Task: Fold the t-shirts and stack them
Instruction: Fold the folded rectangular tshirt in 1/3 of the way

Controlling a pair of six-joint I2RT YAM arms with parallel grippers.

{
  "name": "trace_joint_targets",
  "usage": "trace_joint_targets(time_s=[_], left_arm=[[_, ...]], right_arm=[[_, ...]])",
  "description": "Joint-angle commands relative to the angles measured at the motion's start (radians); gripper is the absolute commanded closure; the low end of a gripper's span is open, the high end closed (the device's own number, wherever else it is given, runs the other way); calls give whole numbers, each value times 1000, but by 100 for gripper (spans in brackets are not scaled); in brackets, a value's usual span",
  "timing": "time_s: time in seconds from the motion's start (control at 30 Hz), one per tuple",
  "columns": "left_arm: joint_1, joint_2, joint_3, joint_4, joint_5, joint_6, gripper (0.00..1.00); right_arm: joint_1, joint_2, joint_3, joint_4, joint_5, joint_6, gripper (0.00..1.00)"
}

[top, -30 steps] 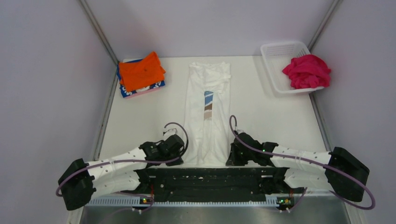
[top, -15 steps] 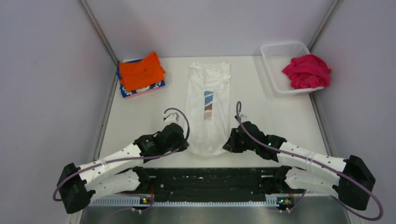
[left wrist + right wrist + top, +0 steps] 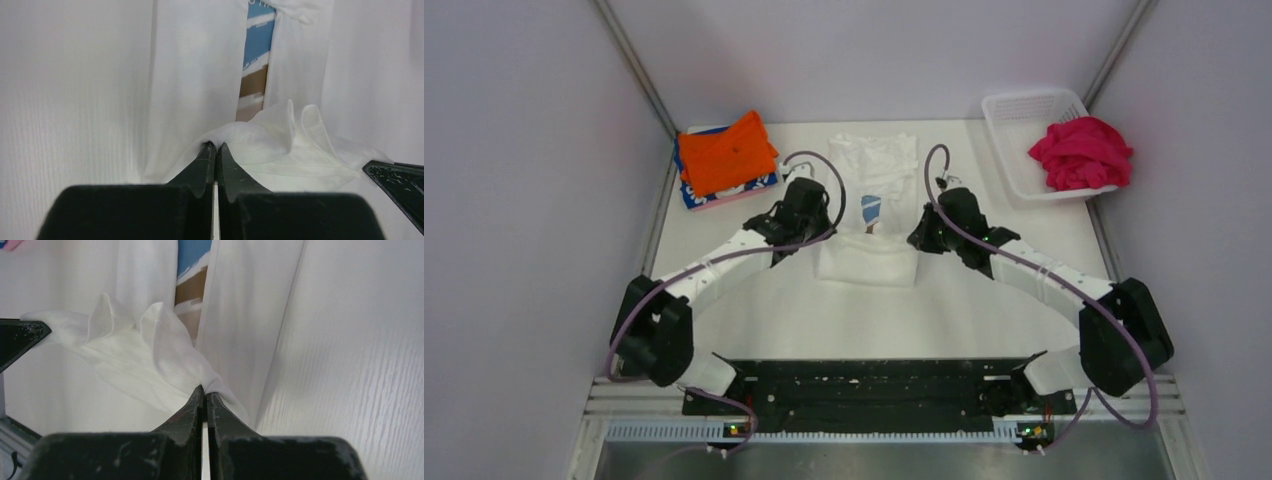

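Observation:
The white t-shirt (image 3: 869, 262) with a blue and brown print lies lengthwise at the table's middle, its near part doubled back over the rest. My left gripper (image 3: 821, 229) is shut on the hem's left corner; the pinched cloth shows in the left wrist view (image 3: 250, 145). My right gripper (image 3: 921, 238) is shut on the hem's right corner, seen in the right wrist view (image 3: 165, 347). Both hold the hem just above the print. An orange tee (image 3: 725, 151) lies on a blue-patterned one (image 3: 696, 198) at the back left. A magenta-pink tee (image 3: 1081, 153) sits bunched in the basket.
A white mesh basket (image 3: 1012, 118) stands at the back right. Grey walls close in the table on the left, right and back. The black arm mount (image 3: 874, 385) runs along the near edge.
Both grippers have carried the shirt's near hem from the table's near edge toward the back, folding the lower half over the upper half. Both arms are now stretched far forward.

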Motion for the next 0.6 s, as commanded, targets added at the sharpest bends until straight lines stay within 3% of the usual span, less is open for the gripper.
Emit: trace_joint_targets(time_s=[0.0,0.37,0.4,0.5,0.57], left_arm=[[69,126,146,45,19,96,100],[169,421,387,14,120,168,100],[173,444,404,14,131,168,97],[192,510,467,18,148,161,74],[221,546,520,20,139,144,58]], right_arm=[[-69,94,107,109,-39,-60,100],[-179,371,262,183,-180,-76,100],[-187,395,277,187,-186,-73,99],[-217,488,333,263,-208,-66,87],[-251,570,426,268,-266,-52,66]])
